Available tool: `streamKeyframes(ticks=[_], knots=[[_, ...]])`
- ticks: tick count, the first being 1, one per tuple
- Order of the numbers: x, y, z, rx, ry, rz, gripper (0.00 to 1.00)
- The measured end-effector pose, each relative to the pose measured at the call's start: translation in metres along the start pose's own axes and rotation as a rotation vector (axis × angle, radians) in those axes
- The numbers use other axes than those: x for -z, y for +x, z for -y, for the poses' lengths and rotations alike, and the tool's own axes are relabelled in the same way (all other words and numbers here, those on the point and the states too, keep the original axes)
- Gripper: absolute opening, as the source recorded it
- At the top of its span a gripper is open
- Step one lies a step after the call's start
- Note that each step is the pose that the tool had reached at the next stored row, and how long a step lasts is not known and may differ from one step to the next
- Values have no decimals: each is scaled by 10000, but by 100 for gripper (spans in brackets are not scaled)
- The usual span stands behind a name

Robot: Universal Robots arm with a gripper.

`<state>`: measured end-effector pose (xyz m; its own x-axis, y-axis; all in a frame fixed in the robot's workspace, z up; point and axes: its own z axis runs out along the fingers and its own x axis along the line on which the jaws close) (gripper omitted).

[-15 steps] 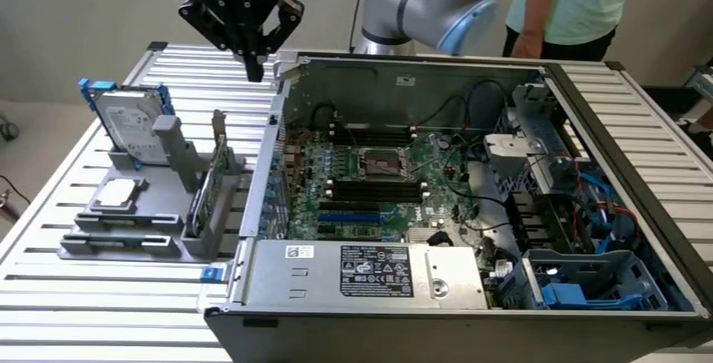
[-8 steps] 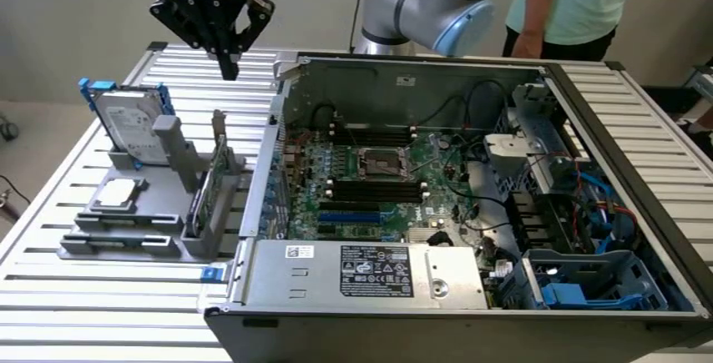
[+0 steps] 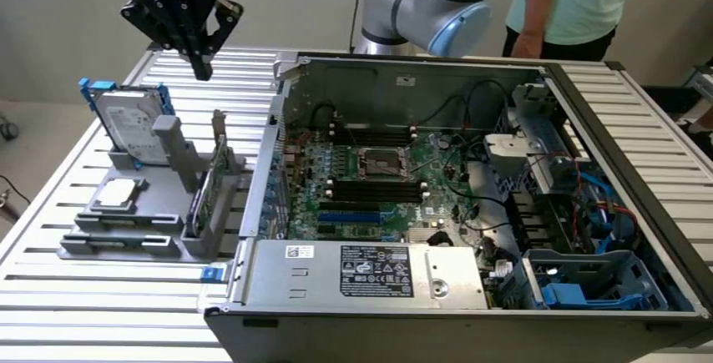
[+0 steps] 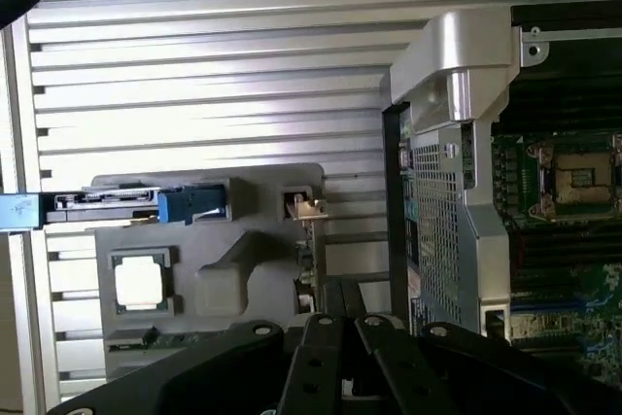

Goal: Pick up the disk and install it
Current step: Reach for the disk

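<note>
Item: disk [image 3: 130,129]. Flat silver-grey metal drive with a pale label on its broad face and blue rails along both long edges; the label's print is too small to read.

Location: standing upright on edge in a slot of the grey holder [image 3: 120,243], on the slatted table [image 3: 100,305], at the exterior view's left of the open computer case [image 3: 446,338].

Gripper [image 3: 200,69]: clenched and empty, fingers pointing down, hanging above the holder to the right of the disk and clear of it.

Exterior view adds: the disk's face, a small square chip [image 3: 119,194] lying flat in the holder, a thin card [image 3: 207,186], probably green, standing beside it, and a person [image 3: 568,4] behind the case.

Wrist view adds: the disk [image 4: 107,202] from above as a narrow strip with blue ends, and the chip [image 4: 141,282] face-on.
</note>
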<state>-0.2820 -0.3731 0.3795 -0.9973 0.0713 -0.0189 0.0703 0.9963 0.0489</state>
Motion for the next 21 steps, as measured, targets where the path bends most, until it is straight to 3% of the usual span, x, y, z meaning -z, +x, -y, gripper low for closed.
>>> streamKeyframes(ticks=[21], knots=[[-180,982,-263,1,-1,1,11]])
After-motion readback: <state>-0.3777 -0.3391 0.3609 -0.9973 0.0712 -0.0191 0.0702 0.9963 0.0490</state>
